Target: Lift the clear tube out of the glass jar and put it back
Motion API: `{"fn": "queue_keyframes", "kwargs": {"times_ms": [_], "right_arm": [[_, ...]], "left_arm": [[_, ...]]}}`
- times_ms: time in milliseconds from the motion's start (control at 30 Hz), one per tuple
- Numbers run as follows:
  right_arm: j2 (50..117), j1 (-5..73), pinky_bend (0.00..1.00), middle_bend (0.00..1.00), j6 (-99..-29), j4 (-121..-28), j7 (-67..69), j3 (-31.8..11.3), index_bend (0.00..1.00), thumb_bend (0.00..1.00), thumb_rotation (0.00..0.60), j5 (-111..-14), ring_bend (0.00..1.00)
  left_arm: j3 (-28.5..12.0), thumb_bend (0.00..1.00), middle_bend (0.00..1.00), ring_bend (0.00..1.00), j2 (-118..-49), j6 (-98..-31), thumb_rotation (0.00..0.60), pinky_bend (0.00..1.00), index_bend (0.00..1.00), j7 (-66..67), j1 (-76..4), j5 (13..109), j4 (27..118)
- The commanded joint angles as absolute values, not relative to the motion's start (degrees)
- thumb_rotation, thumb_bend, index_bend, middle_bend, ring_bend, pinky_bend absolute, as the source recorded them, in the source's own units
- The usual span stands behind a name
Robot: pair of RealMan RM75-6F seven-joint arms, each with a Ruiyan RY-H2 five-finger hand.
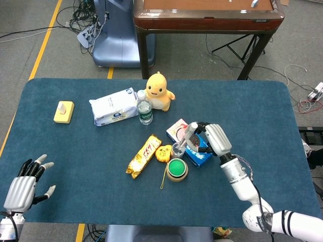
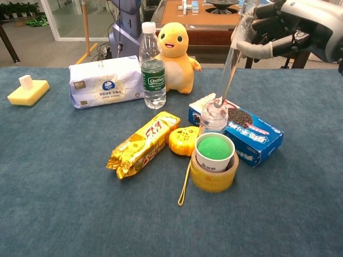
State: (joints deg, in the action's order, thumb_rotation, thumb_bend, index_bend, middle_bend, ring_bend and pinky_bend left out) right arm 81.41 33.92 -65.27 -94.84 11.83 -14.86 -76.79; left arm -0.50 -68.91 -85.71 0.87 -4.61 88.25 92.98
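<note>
My right hand (image 2: 284,29) (image 1: 209,138) grips the upper part of the clear tube (image 2: 229,64). The tube slants down to the left, and its lower tip sits at the mouth of the small glass jar (image 2: 213,118) (image 1: 177,149). The jar stands upright between the blue cookie box (image 2: 252,134) and the yellow pumpkin-shaped toy (image 2: 181,140). In the head view the tube (image 1: 185,138) shows as a pale streak from the hand to the jar. My left hand (image 1: 22,184) rests open at the table's near left corner, holding nothing.
A green-topped cup in a tape roll (image 2: 214,160) stands just in front of the jar. A yellow snack bag (image 2: 142,143), a water bottle (image 2: 153,67), a yellow plush (image 2: 176,51), a tissue pack (image 2: 104,80) and a yellow sponge block (image 2: 28,91) lie further left.
</note>
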Motion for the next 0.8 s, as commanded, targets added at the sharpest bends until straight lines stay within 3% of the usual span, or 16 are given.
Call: {"fn": "queue_keyframes", "kwargs": {"times_ms": [33, 400, 533, 633, 800], "right_arm": [[82.29, 34.46, 0.45, 0.58, -64.99, -93.72, 10.92, -14.79, 0.69, 0.6, 0.6, -76.68, 0.47], [84.66, 35.89, 0.45, 0.57, -63.68, -90.79, 8.86, -13.55, 0.69, 0.6, 0.6, -77.69, 0.47], [84.85, 36.26, 0.45, 0.49, -63.09, -89.57, 6.78, -12.52, 0.68, 0.58, 0.6, -78.45, 0.43], [84.97, 36.41, 0.42, 0.41, -62.59, -88.89, 5.57, -11.82, 0.6, 0.55, 0.6, -78.63, 0.37], [85.56, 36.33, 0.38, 0.37, -62.43, -88.14, 4.99, -11.17, 0.54, 0.54, 0.6, -78.65, 0.33]], "left_arm": [[-0.48, 0.29, 0.09, 0.14, -68.94, -85.81, 0.6, 0.04, 0.23, 0.6, -4.52, 88.24, 92.76], [-0.38, 0.29, 0.09, 0.14, -69.06, -86.05, 0.6, 0.04, 0.23, -0.34, -4.15, 88.1, 91.86], [-0.34, 0.29, 0.09, 0.14, -69.23, -85.94, 0.6, 0.04, 0.23, -0.54, -4.14, 88.08, 91.64], [-0.35, 0.29, 0.09, 0.14, -69.27, -85.94, 0.6, 0.04, 0.23, -0.63, -4.11, 88.05, 91.49], [-0.32, 0.29, 0.09, 0.14, -69.21, -86.06, 0.6, 0.04, 0.23, -0.8, -4.04, 88.19, 91.41]]}}
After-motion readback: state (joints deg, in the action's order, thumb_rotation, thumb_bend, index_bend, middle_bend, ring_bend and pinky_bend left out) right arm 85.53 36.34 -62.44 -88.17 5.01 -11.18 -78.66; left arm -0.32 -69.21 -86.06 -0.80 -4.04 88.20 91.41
